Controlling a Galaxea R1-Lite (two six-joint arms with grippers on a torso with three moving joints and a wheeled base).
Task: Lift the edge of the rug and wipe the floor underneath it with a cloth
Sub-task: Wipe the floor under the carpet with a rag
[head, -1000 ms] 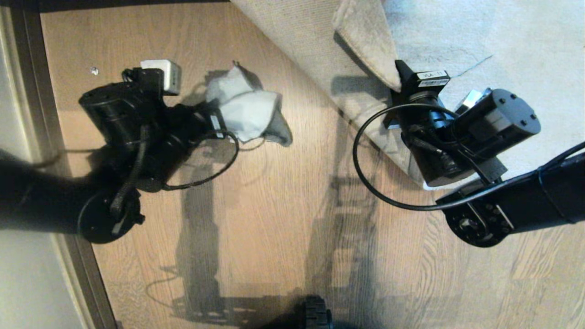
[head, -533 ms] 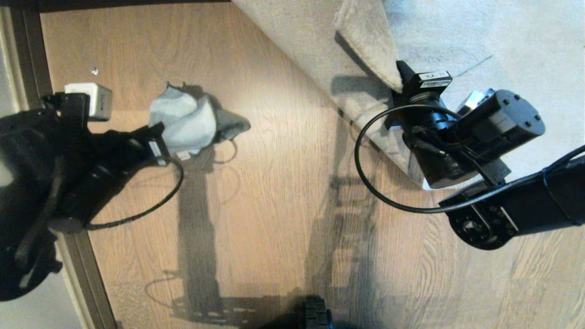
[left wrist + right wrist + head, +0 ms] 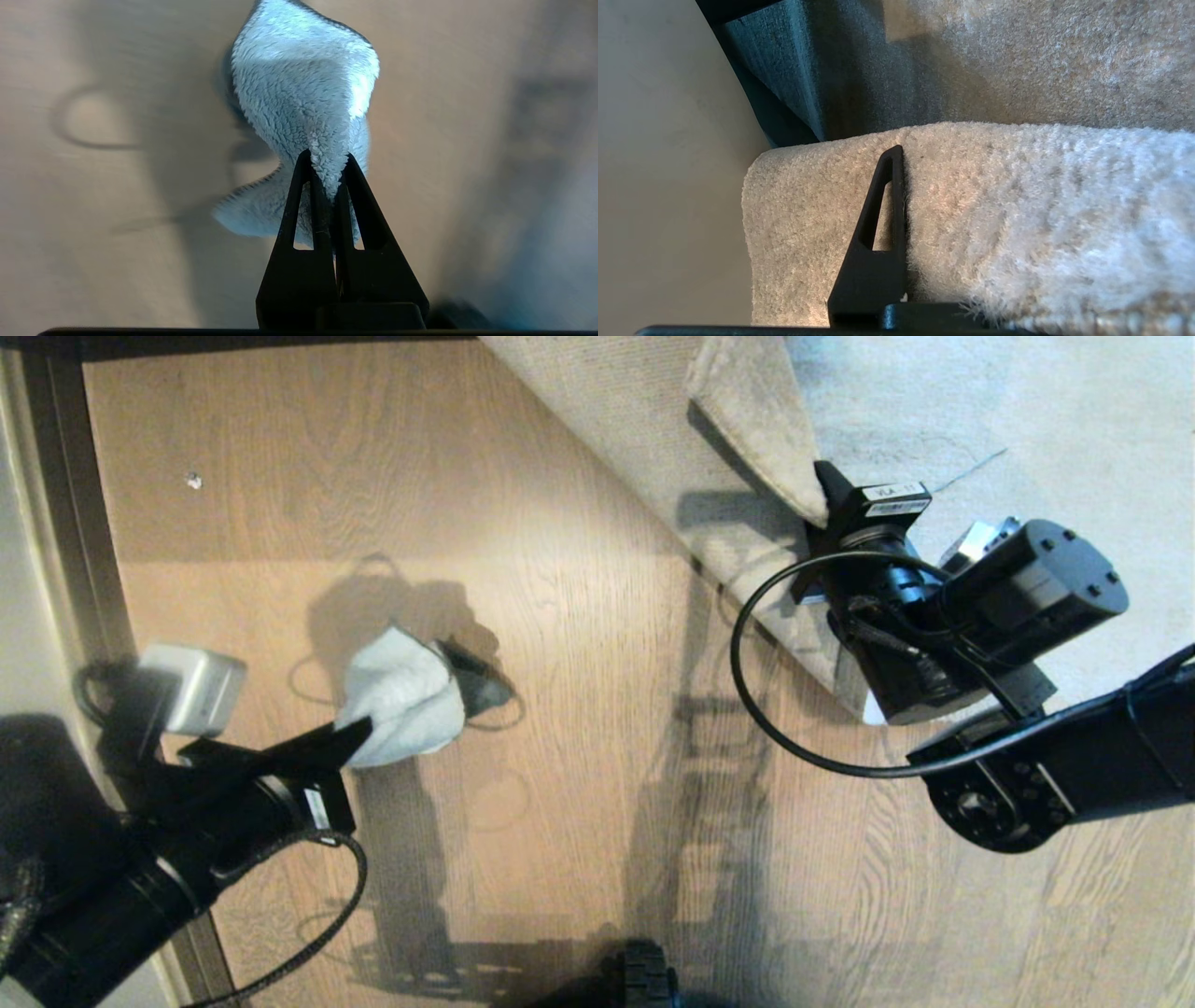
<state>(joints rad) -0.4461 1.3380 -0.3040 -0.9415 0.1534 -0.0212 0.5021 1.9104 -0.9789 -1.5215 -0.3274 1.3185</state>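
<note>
Down at about eight o'clock in the head view, the left gripper (image 3: pixel 359 737) reaches in from the lower corner, its fingers (image 3: pixel 308 196) pressed together on a fold of the cloth (image 3: pixel 403 698). The left wrist view shows the two black tips pinching the fluffy pale rag, which bunches up beyond them, with a darker flap showing at its far side. In the head view the cloth hangs over the floor (image 3: pixel 560 644), roughly at nine o'clock from the picture's centre, casting a shadow onto the planks toward twelve o'clock; whether it touches the wood cannot be told. A dark skirting strip (image 3: pixel 79 523) runs along the nine o'clock side of the floor, and a small pale speck (image 3: pixel 192 480) lies on the planks near eleven o'clock.

At about two o'clock the right gripper (image 3: pixel 822 490) is clamped on the rug edge (image 3: pixel 756 429), which stands lifted and folded back so that its woven beige backing (image 3: pixel 616 420) faces up, slanting from twelve o'clock down toward three. In the right wrist view one black finger (image 3: pixel 882 219) lies flat against the pile, with the thick rug held just beside it; the other finger is hidden behind the rug. The rest of the pale rug (image 3: pixel 1027 429) spreads flat toward one and two o'clock. A black wheel (image 3: pixel 649 975) of the base peeks in at six o'clock.
</note>
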